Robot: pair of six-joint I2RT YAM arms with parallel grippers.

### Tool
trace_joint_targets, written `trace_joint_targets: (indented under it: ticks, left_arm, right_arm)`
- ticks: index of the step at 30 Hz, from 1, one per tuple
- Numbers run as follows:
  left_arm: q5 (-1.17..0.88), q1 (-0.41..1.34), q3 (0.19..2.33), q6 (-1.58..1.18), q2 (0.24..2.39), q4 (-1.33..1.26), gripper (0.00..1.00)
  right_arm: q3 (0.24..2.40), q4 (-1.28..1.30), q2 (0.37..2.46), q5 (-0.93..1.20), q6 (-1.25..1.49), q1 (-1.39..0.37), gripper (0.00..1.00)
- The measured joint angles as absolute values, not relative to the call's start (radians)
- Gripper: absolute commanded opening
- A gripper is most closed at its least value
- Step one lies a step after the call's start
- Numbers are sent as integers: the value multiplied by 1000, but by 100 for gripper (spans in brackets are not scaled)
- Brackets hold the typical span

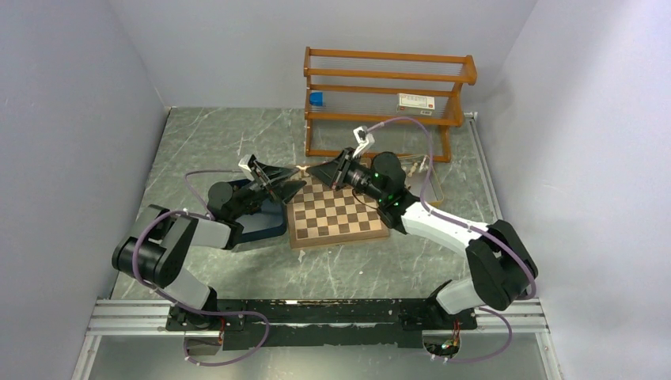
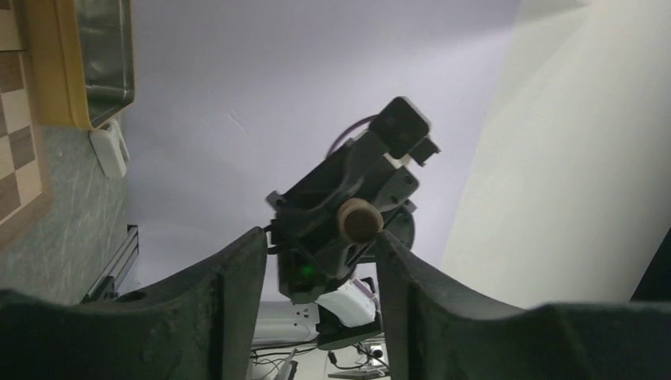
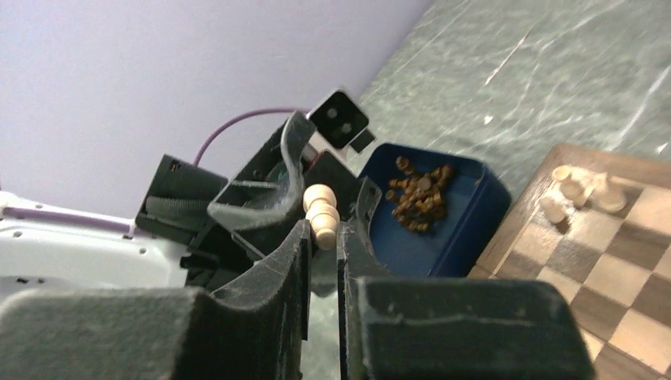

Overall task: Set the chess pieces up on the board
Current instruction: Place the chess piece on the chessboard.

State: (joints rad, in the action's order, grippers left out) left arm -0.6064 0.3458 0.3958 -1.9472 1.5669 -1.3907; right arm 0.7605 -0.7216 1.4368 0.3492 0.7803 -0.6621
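right wrist view showed a pale piece (image 3: 321, 212) pinched in my right gripper (image 3: 322, 235), in the air near the board (image 3: 625, 261). the left gripper (image 2: 323, 241) faced it, jaws apart. i judged little done: a few pale pieces (image 3: 581, 187) stood on one corner, and the dark pieces (image 3: 419, 194) lay heaped in the blue tray (image 3: 475, 218).

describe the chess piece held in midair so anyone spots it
Find the chessboard; above its far left corner the right gripper pinches a pale cream piece. Only it is airborne: other cream pieces lie on the board, dark ones in the blue tray.
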Motion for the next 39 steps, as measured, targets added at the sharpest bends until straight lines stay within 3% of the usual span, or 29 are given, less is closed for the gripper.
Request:
trace_joint_targets:
  ticks: [9, 13, 14, 15, 24, 33, 39]
  left_arm:
    - [-631, 307, 381, -1775, 1470, -1251, 79]
    - [-636, 271, 405, -1559, 1324, -984, 87]
    - [-636, 261, 425, -1494, 1291, -899, 95]
    - [-632, 250, 454, -1417, 1256, -797, 97]
    - [-426, 224, 758, -744, 1017, -71, 98]
    - [-263, 231, 866, -393, 985, 288, 98]
    - [-167, 238, 876, -306, 950, 357, 98]
  right_arm:
    - [1035, -280, 1430, 225, 497, -644, 6]
    - [1213, -58, 1477, 138, 346, -634, 6]
    - [1259, 2, 1494, 114, 309, -631, 6]
    - [1306, 57, 1516, 94, 276, -628, 6]
    - [1615, 438, 1733, -2, 61, -618, 7]
    - [1911, 697, 1987, -62, -27, -624, 6]
    - [2070, 824, 2130, -108, -47, -643, 7]
